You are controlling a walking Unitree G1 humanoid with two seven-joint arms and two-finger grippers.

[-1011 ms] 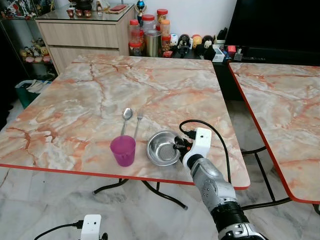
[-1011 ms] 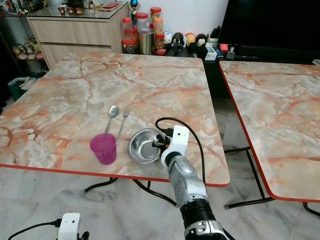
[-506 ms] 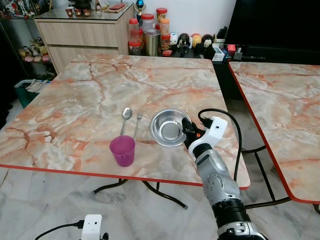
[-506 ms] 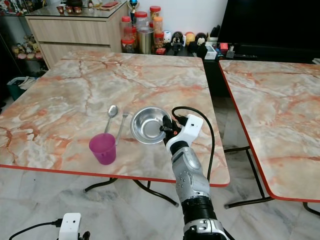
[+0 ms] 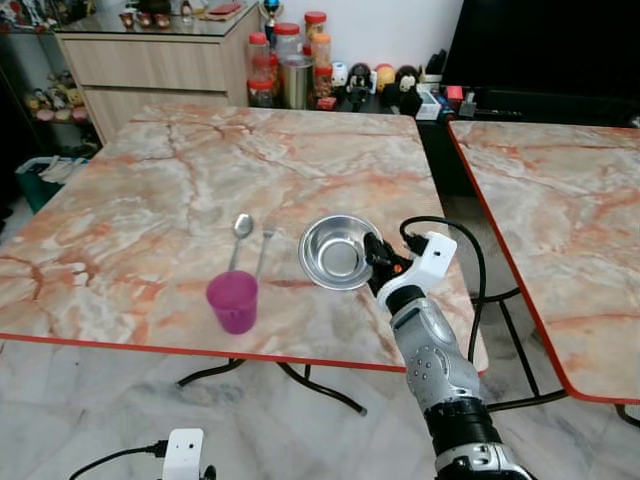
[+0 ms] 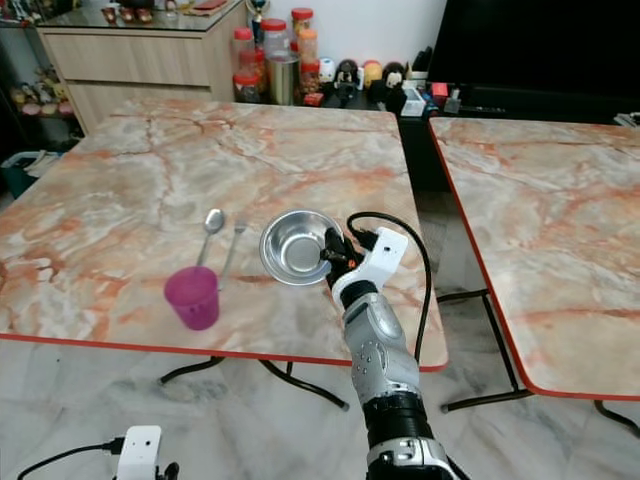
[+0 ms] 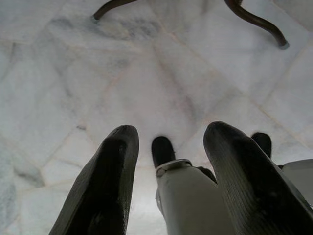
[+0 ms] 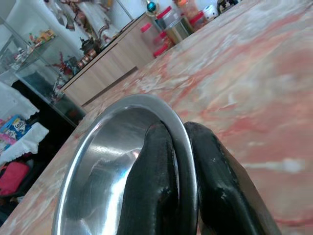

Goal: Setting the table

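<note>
A steel bowl (image 5: 336,252) hangs tilted above the marble table (image 5: 180,180), held by its right rim. My right gripper (image 5: 376,262) is shut on that rim; in the right wrist view one finger sits inside the bowl (image 8: 107,161) and one outside. Left of the bowl lie a fork (image 5: 264,247) and a spoon (image 5: 239,236) side by side. A purple cup (image 5: 232,301) stands upright near the table's front edge, below the cutlery. My left gripper (image 7: 168,171) hangs open low over the floor.
A second marble table (image 5: 560,220) stands to the right, with a gap between the two. Jars and small figures (image 5: 300,60) crowd a low unit behind the table, beside a wooden sideboard (image 5: 150,60). A black cable (image 5: 455,270) loops from my right wrist.
The right gripper lifted the bowl off the table near the front edge and carried it up and away from me, beside the fork. The camera shifted slightly.
</note>
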